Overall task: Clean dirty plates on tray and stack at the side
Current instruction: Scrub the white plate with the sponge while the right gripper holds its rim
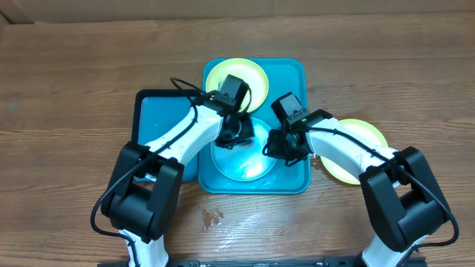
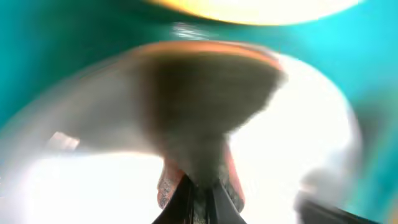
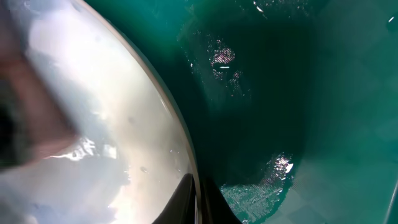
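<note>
**Scrubbing the teal-rimmed plate, one plate already set aside**

The large light-teal rectangular plastic tray [image 1: 291, 83] lies mid-table. In its near half sits the small teal-rimmed round plate [image 1: 246, 167] with a pale centre. A yellow-green rimmed round plate [image 1: 223, 74] rests in the tray's far half. A second yellow-green rimmed plate [image 1: 371, 135] lies on the wooden table just beyond the tray's right edge, partly under the right arm. A smaller dark-rimmed blue tray [image 1: 159, 119] touches the tray's left side.

The left gripper [image 1: 237, 138] is down over the teal-rimmed plate. Its wrist view is heavily blurred, but its fingers are clamped on an orange and dark sponge-like pad [image 2: 211, 93] pressed against the plate's white centre. The right gripper [image 1: 286, 148] is at that plate's right side, inside the tray. In its wrist view its fingers are pinched together on the plate's rim, apparently steadying it.

The step in hand looks like wiping this plate, with the far plate not yet started. Next, the pad should lift clear. Then the right gripper would need to carry the plate out over the tray's right rim and set it on the plate already there. The wet rim may slip.
</note>
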